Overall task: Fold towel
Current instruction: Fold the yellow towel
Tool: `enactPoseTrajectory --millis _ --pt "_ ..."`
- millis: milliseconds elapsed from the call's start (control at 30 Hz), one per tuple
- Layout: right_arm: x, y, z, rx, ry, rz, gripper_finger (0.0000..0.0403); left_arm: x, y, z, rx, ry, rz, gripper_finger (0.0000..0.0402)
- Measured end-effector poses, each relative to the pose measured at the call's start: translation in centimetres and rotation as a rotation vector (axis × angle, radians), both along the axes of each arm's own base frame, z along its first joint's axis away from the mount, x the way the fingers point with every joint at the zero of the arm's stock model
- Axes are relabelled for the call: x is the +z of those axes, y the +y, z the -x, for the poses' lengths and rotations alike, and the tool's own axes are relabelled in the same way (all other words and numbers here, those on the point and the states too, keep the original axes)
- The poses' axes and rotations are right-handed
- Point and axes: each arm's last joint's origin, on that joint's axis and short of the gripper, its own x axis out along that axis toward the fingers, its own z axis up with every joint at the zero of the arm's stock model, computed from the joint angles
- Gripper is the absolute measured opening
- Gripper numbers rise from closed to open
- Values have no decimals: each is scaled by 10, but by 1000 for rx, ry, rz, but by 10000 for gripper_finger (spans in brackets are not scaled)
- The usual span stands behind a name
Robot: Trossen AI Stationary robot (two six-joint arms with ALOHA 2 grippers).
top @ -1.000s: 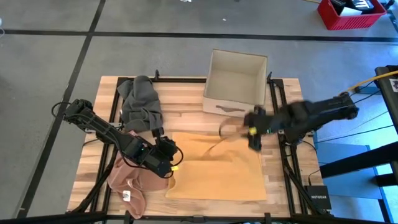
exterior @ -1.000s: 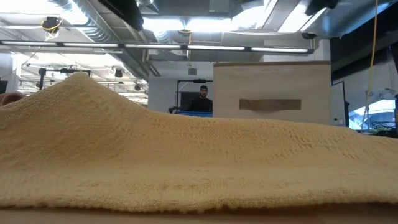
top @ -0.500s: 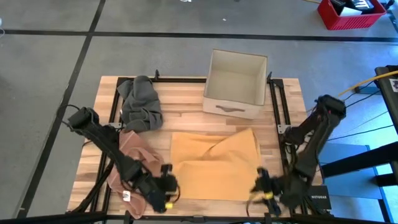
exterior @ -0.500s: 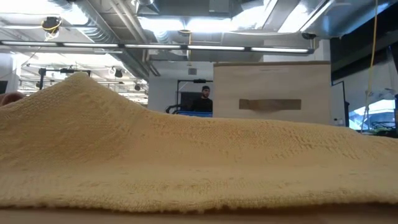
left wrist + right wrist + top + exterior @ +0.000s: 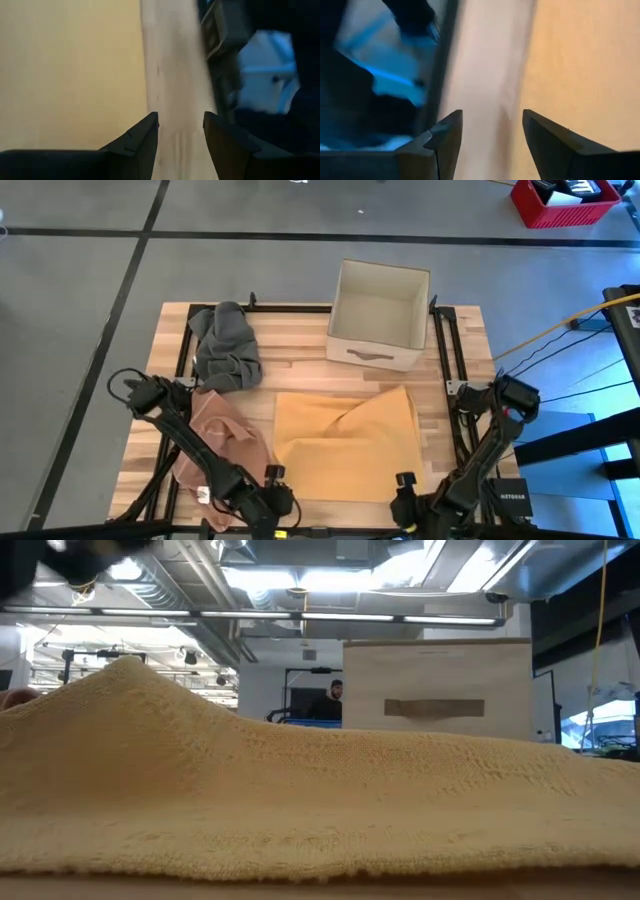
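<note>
A yellow towel (image 5: 345, 445) lies spread on the wooden table, with a flap raised in a crease at its far right; in the low view the towel (image 5: 300, 790) fills the foreground. My left gripper (image 5: 278, 502) is open at the towel's near left corner. In its wrist view the left gripper (image 5: 181, 135) stands over bare wood just beside the towel's edge (image 5: 135, 60). My right gripper (image 5: 403, 498) is open at the near right corner. Its wrist view shows the right gripper (image 5: 492, 132) over wood beside the towel's edge (image 5: 535, 65).
A pink cloth (image 5: 220, 445) lies left of the towel and a grey cloth (image 5: 225, 345) at the far left. A white open box (image 5: 378, 315) stands at the far side. A person (image 5: 333, 700) shows in the room beyond.
Both grippers have swung toward the table's near edge and come down. The left went from the towel's left side to its near left corner. The right went from beside the box to the near right corner, tipping downward. The towel has stayed where it was.
</note>
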Motion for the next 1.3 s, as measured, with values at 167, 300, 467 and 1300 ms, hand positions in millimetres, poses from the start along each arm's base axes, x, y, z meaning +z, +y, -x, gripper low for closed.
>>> enactPoseTrajectory --millis 167,300,467,1300 --pt "-9 -12 0 -56 86 94 208 -16 7 -2 9 85 -67 150" --pt "-8 -13 -2 -74 47 118 208 -26 10 -2 -13 140 -83 150" --pt "-8 -13 -2 -78 42 116 208 -40 13 -6 -17 188 -96 150" --pt "4 -8 5 -87 129 23 208 -43 32 -19 83 311 -30 13"
